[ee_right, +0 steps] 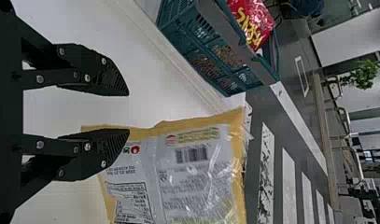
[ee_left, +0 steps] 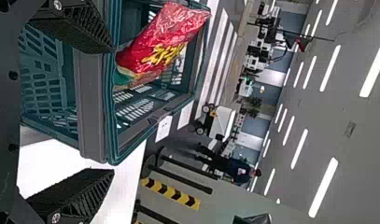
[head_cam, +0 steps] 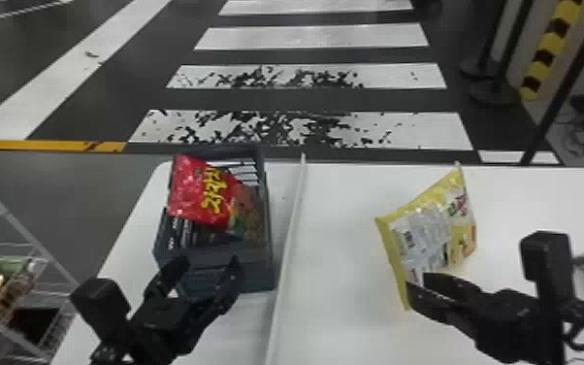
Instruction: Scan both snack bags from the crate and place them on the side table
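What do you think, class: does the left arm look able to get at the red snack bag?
Probably yes: the left gripper is open by the near end of the crate, and the red snack bag pokes from its open top. The near rim must be cleared.

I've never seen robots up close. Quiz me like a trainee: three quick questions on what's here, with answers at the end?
1. True or false: the red bag is inside the crate.
2. Across the raised strip on the white table from the crate is:
a) a second crate
b) the yellow bag
c) a shoe
3. Fill in the blank: the fingers of the left gripper are ____ (apart or together).

Key: 1 true; 2 b; 3 apart.
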Robot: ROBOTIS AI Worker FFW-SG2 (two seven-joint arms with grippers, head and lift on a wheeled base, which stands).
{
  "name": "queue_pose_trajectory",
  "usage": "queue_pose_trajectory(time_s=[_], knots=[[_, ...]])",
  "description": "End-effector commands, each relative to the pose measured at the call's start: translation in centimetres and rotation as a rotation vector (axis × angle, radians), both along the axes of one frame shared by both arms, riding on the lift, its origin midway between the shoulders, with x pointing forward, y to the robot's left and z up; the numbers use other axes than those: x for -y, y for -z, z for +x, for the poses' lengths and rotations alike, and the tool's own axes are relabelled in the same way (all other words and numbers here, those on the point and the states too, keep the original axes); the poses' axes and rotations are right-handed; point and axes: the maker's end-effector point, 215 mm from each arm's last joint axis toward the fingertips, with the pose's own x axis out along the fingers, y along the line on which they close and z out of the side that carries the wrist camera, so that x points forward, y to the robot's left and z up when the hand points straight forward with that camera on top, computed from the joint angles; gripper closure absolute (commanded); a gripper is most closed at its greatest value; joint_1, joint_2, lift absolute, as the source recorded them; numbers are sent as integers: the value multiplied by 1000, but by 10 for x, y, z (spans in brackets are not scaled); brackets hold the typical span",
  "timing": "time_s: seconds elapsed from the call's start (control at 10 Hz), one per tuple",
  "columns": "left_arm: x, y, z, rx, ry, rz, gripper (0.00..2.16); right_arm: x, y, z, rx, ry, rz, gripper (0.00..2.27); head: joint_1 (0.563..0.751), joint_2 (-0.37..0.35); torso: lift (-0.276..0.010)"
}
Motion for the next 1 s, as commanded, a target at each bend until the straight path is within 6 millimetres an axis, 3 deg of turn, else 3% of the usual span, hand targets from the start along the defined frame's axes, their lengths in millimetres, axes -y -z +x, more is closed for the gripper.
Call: queue_pose_trajectory(time_s=[0.0, 0.3, 0.5, 0.7, 0.9], knots=[[2, 1, 1, -1, 1, -3, 83, 5, -8, -3, -20, 3, 47, 43, 695, 130, -95], [3, 1, 1, -1, 2, -7, 83, 11, -30, 7, -9, 40, 151, 60, 695, 117, -95], [5, 0, 1, 0, 3, -9, 83, 8, -35, 17, -10, 68, 238, 60, 695, 108, -95], [5, 0, 0, 0, 1, -11, 83, 4, -26, 31, -35, 157, 282, 60, 695, 106, -95], [5, 1, -1, -3, 0, -13, 83, -18, -14, 46, -73, 185, 274, 60, 695, 108, -95]])
